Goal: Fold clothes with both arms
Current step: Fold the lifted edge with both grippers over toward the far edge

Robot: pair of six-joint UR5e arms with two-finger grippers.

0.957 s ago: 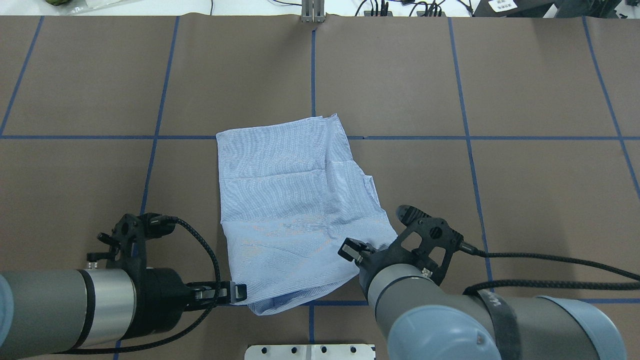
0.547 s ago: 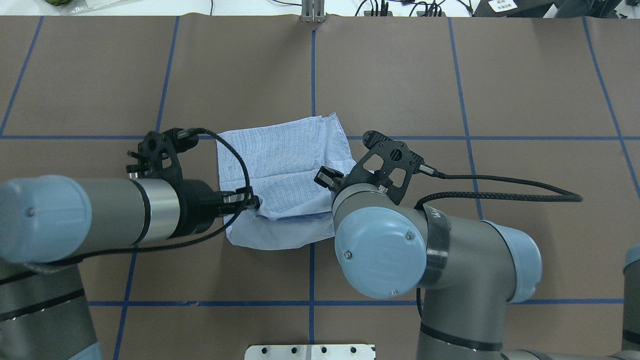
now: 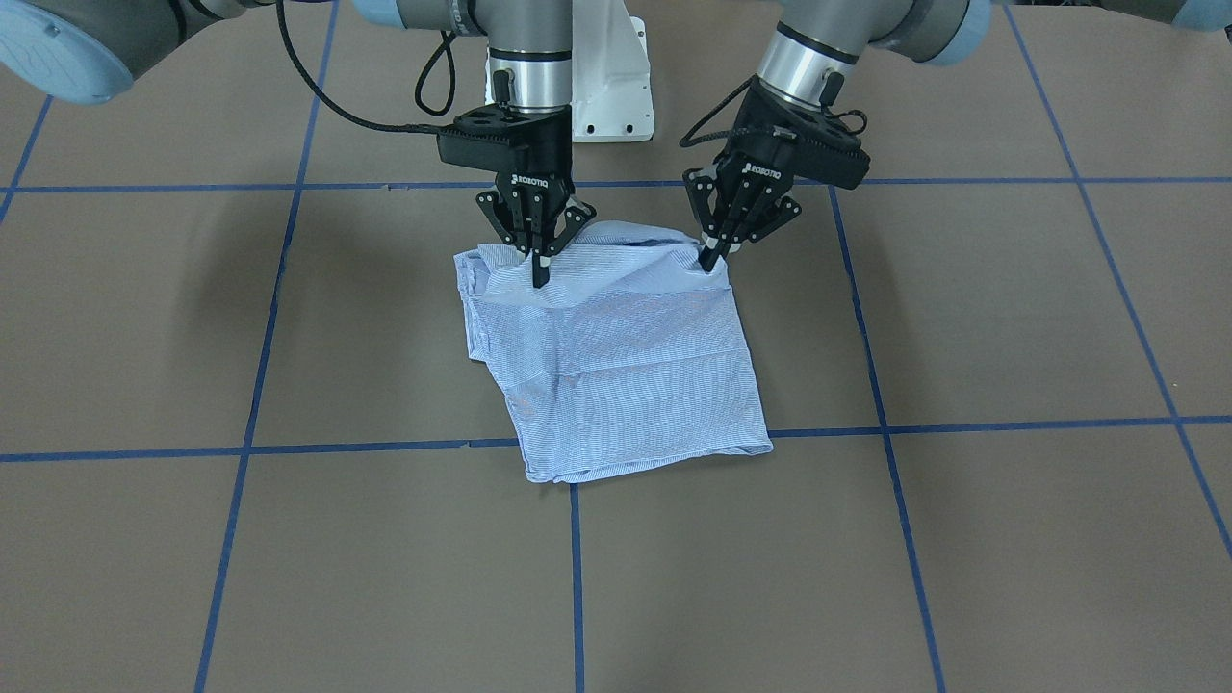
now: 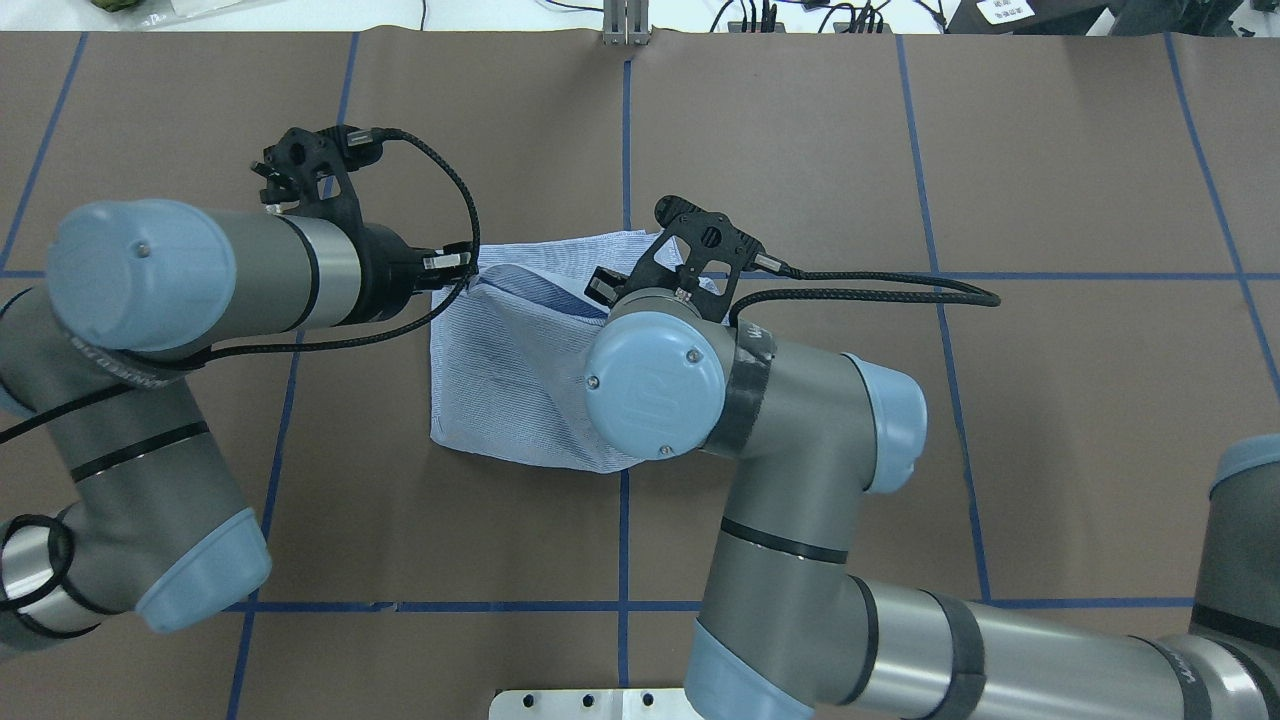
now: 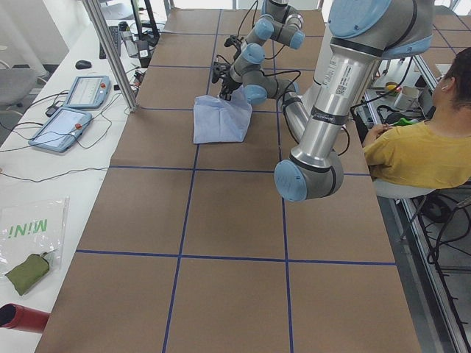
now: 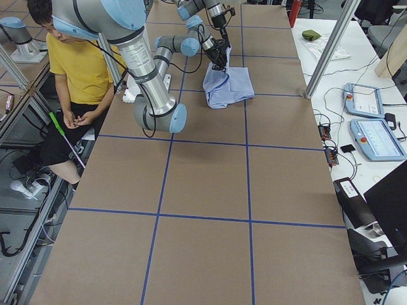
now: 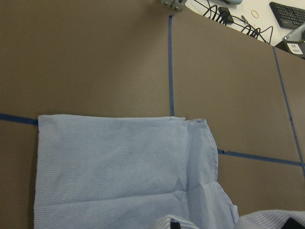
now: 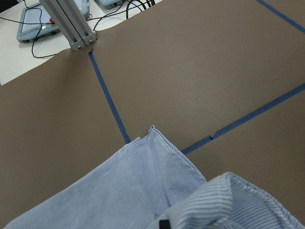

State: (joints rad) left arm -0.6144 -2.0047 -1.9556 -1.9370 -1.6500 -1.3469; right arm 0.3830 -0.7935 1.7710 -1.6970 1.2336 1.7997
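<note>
In the overhead view the right arm's round light blue joint cap (image 4: 655,385) covers the centre-right of the folded light blue finely striped shirt (image 4: 500,400), and the tips of the black two-finger right tool (image 3: 538,275) are hidden beneath its wrist. Each wrist view's bottom edge cuts off its tool; the black left tool (image 3: 711,261) shows there only as dark slivers. In the side views both are too small to read.

folded cloth shirt (image 3: 626,375): light blue, fine white stripes, centre of the frame
paper table cover (image 3: 962,308): plain matt brown
tape grid lines (image 3: 385,447): blue
tubular left arm (image 4: 250,270), tubular right arm (image 4: 790,400): silver-grey, light blue caps
left gripper (image 3: 714,258), right gripper (image 3: 539,274): black, white lettering
</note>
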